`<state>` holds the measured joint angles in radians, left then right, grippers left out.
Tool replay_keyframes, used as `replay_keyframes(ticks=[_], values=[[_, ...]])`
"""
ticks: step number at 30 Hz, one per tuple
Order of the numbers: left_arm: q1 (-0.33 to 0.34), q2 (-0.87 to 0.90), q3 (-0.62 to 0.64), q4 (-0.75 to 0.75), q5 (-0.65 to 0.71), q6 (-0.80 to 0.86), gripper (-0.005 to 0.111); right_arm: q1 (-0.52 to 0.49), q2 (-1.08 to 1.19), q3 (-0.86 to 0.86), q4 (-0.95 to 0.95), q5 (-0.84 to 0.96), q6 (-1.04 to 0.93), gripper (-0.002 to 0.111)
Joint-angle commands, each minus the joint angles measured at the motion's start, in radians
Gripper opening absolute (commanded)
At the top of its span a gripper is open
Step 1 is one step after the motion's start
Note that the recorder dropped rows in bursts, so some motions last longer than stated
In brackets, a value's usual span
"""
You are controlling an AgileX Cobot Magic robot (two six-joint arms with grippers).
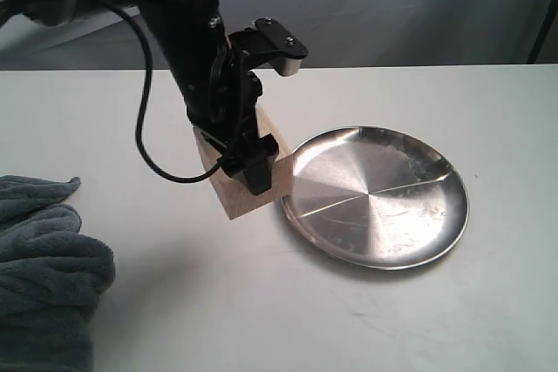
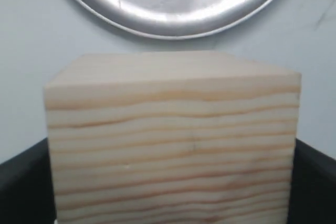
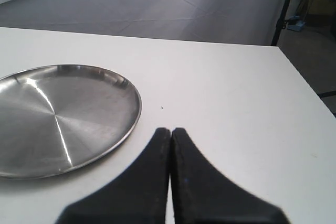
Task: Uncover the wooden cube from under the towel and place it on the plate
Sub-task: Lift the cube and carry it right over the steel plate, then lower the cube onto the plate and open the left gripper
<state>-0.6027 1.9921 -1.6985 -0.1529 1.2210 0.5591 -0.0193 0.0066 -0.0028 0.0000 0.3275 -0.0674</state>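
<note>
The pale wooden cube point(image 1: 228, 194) is held uncovered above the white table, just left of the shiny steel plate point(image 1: 436, 233). My left gripper point(image 1: 237, 161) carries the cube, held from above, one black finger point(image 1: 255, 168) on its near face. In the left wrist view the cube point(image 2: 173, 129) fills the span between the two black fingers point(image 2: 21, 187), which sit flush against its sides, with the plate point(image 2: 173, 3) just beyond. The blue-grey towel point(image 1: 44, 267) lies bunched at the lower left. My right gripper point(image 3: 170, 130) is shut and empty beside the plate point(image 3: 63, 119).
The left arm's black cable point(image 1: 144, 128) hangs in a loop left of the cube. A grey backdrop point(image 1: 392, 6) hangs behind the table's far edge. The table's right edge point(image 3: 299, 87) shows in the right wrist view.
</note>
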Motion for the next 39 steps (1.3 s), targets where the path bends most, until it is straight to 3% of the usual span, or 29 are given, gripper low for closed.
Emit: replay_keyframes(ticks=[1, 14, 26, 39], values=[[-0.006, 0.044, -0.083, -0.035, 0.0, -0.087, 0.018, 0.001, -0.007, 0.003, 0.0, 0.0, -0.004, 0.0], [-0.006, 0.22, -0.334, -0.192, 0.0, -0.147, 0.018, 0.001, -0.007, 0.003, 0.0, 0.0, -0.004, 0.0], [-0.008, 0.366, -0.52, -0.206, 0.0, -0.218, 0.018, 0.001, -0.007, 0.003, 0.0, 0.0, -0.004, 0.0], [-0.132, 0.507, -0.657, -0.078, 0.0, -0.235, 0.014, 0.001, -0.007, 0.003, 0.0, 0.0, -0.004, 0.0]])
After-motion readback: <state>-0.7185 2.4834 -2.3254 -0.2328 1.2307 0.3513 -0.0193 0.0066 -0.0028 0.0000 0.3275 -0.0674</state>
